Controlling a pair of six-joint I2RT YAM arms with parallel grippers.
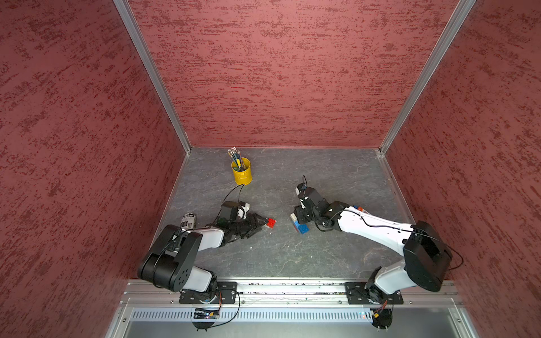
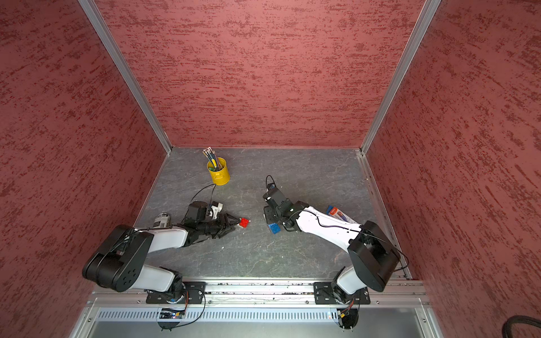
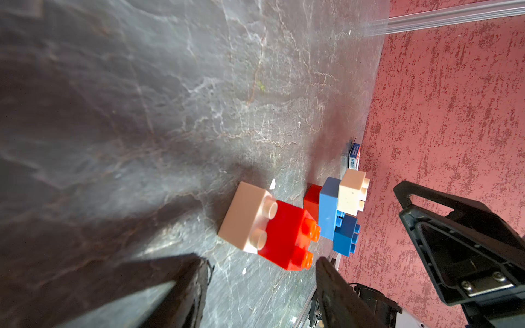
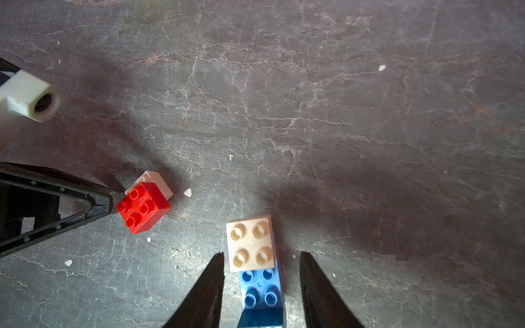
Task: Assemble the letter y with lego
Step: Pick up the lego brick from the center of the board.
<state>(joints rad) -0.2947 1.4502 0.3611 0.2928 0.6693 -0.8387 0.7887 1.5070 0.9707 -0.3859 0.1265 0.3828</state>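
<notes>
Lego red-on-white stack (image 4: 143, 207) | my left gripper (image 3: 260, 261) parted, empty, beside it | right gripper (image 4: 261, 254) parted astride blue brick (image 4: 260, 295) | risk: off-centre squeeze tips either stack over

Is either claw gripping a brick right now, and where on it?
Nothing is held. The right claw straddles the blue-and-white stack with gaps both sides; the left claw points at the red-and-white pair, not around it.

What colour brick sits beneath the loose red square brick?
A white studded brick, clearest in the left wrist view.
</notes>
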